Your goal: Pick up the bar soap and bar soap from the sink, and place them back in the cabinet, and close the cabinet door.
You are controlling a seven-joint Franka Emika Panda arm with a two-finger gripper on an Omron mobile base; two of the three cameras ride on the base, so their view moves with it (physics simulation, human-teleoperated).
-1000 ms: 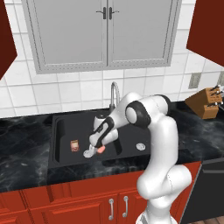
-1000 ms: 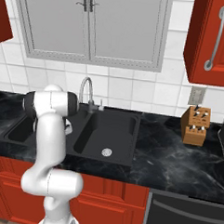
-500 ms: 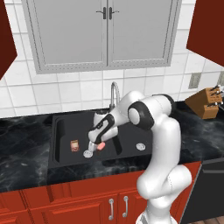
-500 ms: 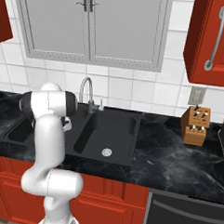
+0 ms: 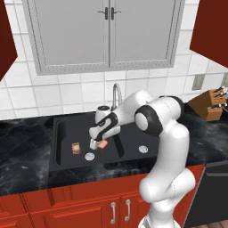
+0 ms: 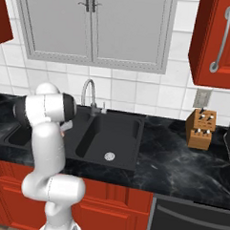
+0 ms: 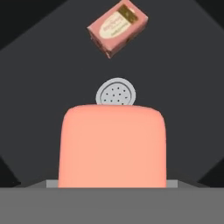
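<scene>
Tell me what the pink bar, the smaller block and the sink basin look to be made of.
Pink bar: smooth matte solid, rounded corners, likely bare soap. Smaller block: sharp-edged box with a printed pale label, probably a paper or card wrapper. Sink: flat matte black, no glare, perhaps composite or coated metal. Its drain disc looks like perforated grey metal.

We see a matt black sink (image 5: 62, 133) with a perforated metal drain disc (image 7: 116, 92). At its 6 o'clock, the salmon-pink bar soap (image 7: 113, 146) looks smooth and matt; at 12 o'clock, the boxed soap (image 7: 117, 27) appears paper-wrapped.
</scene>
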